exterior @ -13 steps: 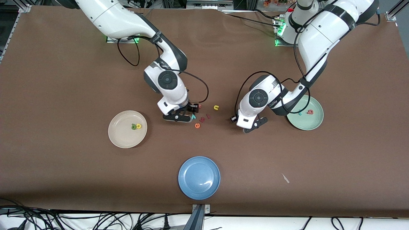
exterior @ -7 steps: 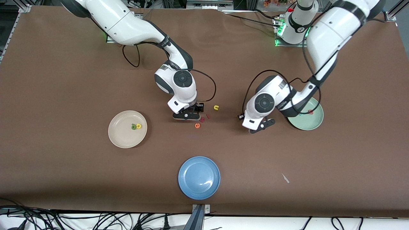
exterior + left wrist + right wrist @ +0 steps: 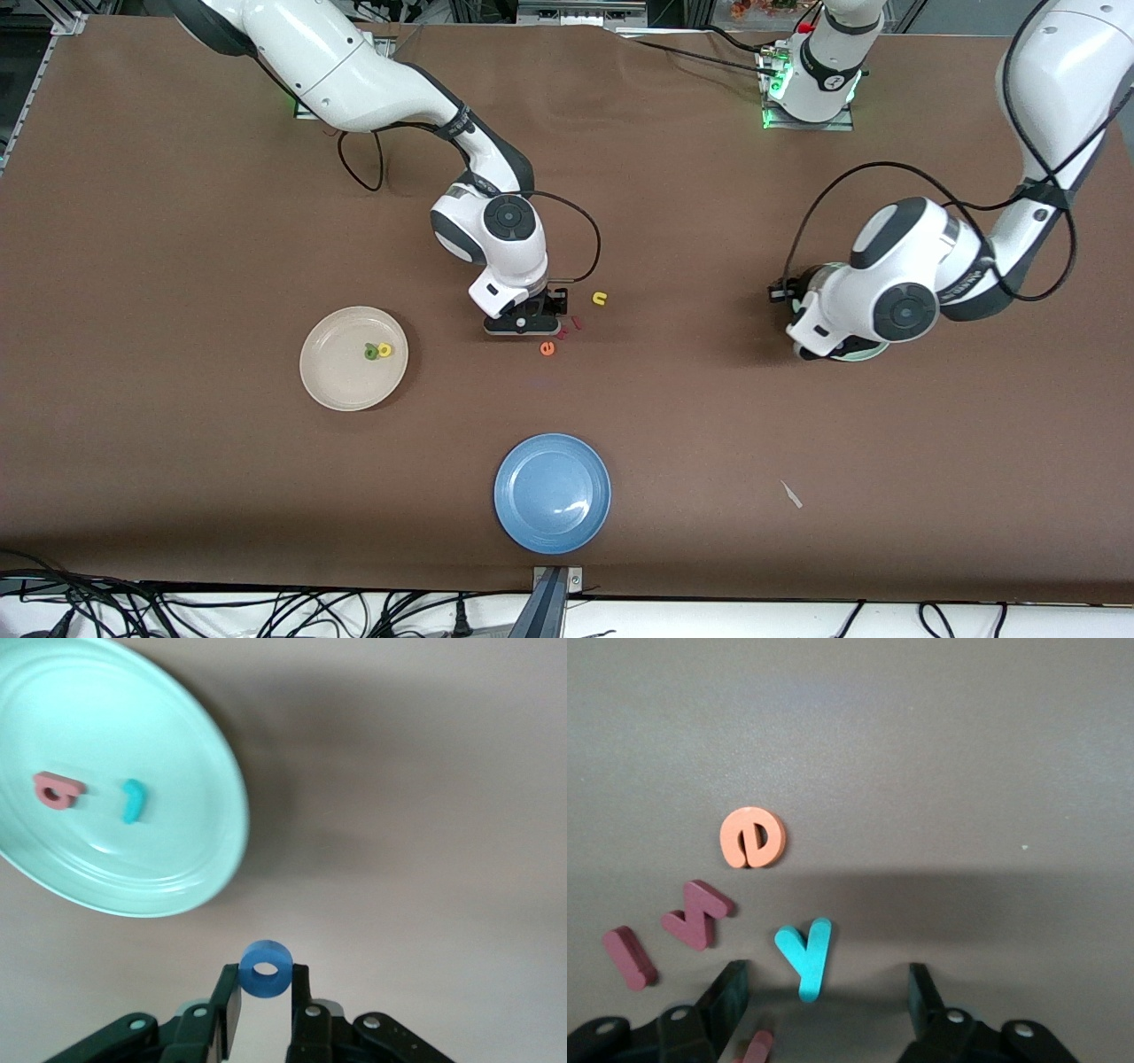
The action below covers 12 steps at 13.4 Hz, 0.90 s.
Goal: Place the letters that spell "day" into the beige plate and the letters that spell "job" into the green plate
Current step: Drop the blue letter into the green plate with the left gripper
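The blue ring "o" [image 3: 266, 968] is pinched in my left gripper [image 3: 265, 985], which is shut on it in the air just beside the green plate's rim [image 3: 190, 877]. In that plate lie the pinkish-red "b" [image 3: 58, 790] and the teal "j" [image 3: 133, 801]. The front view shows the left gripper [image 3: 819, 347] covering most of the green plate [image 3: 866, 354]. My right gripper [image 3: 827, 979] is open and low over the letter cluster, with the teal "y" [image 3: 806, 958] lying between its fingers. The beige plate [image 3: 332, 377] holds the green "a" [image 3: 370, 353] and the yellow "d" [image 3: 384, 350].
An orange "e" [image 3: 752, 837], two dark red letters [image 3: 697, 913] and a pink one [image 3: 757, 1047] lie close around the "y". A yellow "u" [image 3: 601, 299] sits beside the right gripper [image 3: 521, 324]. A blue plate [image 3: 552, 493] stands near the front edge, a white scrap [image 3: 791, 494] farther along.
The left arm has swung from the table's middle to the green plate with the blue "o" in its grip. The right gripper shifted slightly over the letters and settled around the "y".
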{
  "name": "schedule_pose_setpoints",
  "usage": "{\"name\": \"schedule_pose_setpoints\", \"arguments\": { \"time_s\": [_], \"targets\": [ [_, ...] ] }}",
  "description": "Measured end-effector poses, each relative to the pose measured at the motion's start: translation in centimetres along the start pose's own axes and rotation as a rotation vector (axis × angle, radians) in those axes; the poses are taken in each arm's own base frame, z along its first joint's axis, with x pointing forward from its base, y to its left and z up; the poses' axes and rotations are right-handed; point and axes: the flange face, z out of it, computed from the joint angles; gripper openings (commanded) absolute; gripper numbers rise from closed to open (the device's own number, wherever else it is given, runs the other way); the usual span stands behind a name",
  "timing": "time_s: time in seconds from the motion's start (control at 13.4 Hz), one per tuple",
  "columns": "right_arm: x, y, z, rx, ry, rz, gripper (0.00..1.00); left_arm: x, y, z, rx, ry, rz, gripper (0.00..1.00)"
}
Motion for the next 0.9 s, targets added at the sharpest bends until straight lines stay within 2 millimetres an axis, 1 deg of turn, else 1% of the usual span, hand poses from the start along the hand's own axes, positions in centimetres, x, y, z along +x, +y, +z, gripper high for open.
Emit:
{"name": "schedule_pose_setpoints", "arguments": {
  "time_s": [0.22,0.3,0.45,0.6,0.67,0.75,0.82,0.9],
  "targets": [
    [0.0,-0.1,-0.1,0.0,0.009,-0.01,0.61,0.4,-4.5,4.0,0.067,-0.028,0.073,0.0],
    [0.1,-0.2,-0.3,0.002,0.012,-0.01,0.6,0.5,-5.8,5.0,0.062,-0.027,0.095,0.0],
    [0.3,-0.2,-0.4,0.004,0.015,-0.009,0.53,1.2,-8.3,6.4,0.04,0.001,0.148,0.0],
    [0.3,-0.2,-0.4,0.005,0.016,-0.009,0.43,1.8,-10.6,7.4,0.0,0.02,0.171,0.08],
    [0.4,-0.2,-0.5,0.006,0.018,-0.009,0.39,2.0,-11.2,7.6,-0.012,0.023,0.174,0.31],
    [0.4,-0.2,-0.6,0.007,0.019,-0.012,0.34,2.0,-11.4,7.7,-0.017,0.024,0.178,0.91],
    [0.4,-0.2,-0.6,0.007,0.019,-0.017,0.31,2.0,-11.3,7.7,-0.018,0.026,0.181,1.0],
    [0.5,-0.2,-0.7,0.008,0.021,-0.022,0.25,2.0,-11.1,7.6,-0.019,0.029,0.185,1.0]
  ]
}}
